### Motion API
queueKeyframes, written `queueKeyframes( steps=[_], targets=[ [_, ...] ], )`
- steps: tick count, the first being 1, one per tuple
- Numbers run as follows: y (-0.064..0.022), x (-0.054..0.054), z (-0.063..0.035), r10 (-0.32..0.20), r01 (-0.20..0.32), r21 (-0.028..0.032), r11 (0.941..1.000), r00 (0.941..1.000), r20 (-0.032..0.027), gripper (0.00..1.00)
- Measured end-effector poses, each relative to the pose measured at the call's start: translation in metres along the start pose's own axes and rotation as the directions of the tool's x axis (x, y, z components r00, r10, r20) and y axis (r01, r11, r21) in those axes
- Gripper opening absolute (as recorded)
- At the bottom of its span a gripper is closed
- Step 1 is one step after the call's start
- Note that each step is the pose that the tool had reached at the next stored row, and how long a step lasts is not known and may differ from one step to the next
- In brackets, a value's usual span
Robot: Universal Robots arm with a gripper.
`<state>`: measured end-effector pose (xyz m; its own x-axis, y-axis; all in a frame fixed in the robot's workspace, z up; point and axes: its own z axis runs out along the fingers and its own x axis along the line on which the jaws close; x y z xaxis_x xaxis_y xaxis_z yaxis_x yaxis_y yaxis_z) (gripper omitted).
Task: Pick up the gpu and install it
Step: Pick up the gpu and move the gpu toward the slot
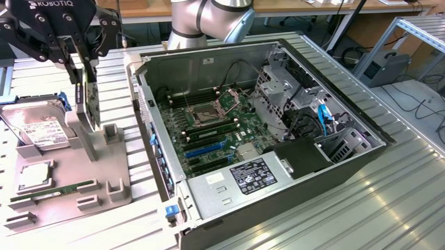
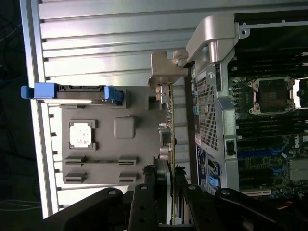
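The tabletop [image 1: 396, 208] is bare ribbed metal with a bright satin sheen. On it, at the exterior view's left, lies a holder tray [image 1: 114, 169] of matt grey plastic. The hard drive [image 1: 35, 130] has a silvery metal casing, a white paper label and blue plastic side rails. The pincer [image 1: 83, 73] is matt black. The gpu [image 1: 87, 107] has a dark face, a brownish board edge and a pale metal end bracket. The computer case [image 1: 201, 67] is dull grey sheet metal inside with matt black outer walls. Its motherboard [image 1: 236, 120] is green and slightly glossy.
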<state>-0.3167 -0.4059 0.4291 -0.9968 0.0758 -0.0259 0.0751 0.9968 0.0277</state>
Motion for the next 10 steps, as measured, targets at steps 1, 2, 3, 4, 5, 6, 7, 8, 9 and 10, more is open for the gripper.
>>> queueKeyframes(
  steps=[1,2,3,4,5,6,7,8,9,10],
  targets=[
    [0.0000,0.0000,0.0000,0.000,0.000,0.0000,1.0000,1.0000,0.0000,0.27],
    [0.0000,0.0000,0.0000,0.000,0.000,0.0000,1.0000,1.0000,0.0000,0.27],
    [0.0000,0.0000,-0.0001,0.000,0.000,0.0001,1.0000,1.0000,0.0000,0.27],
    [0.0000,0.0000,-0.0001,0.000,0.000,0.0001,1.0000,1.0000,-0.0001,0.27],
    [0.0000,-0.0001,-0.0001,0.000,0.000,0.0001,1.0000,1.0000,-0.0001,0.27],
    [-0.0001,-0.0004,-0.0002,0.000,0.000,0.0002,1.0000,1.0000,-0.0002,0.27],
    [-0.0002,-0.0009,-0.0001,0.000,0.000,0.0001,1.0000,1.0000,-0.0002,0.27],
    [-0.0003,-0.0018,-0.0001,0.000,0.000,0.0002,1.0000,1.0000,-0.0002,0.27],
    [-0.0003,-0.0038,0.0000,0.000,0.000,0.0002,1.0000,1.0000,-0.0001,0.27],
    [-0.0002,-0.0052,0.0000,0.000,0.000,0.0002,1.0000,1.0000,-0.0001,0.27]
  ],
)
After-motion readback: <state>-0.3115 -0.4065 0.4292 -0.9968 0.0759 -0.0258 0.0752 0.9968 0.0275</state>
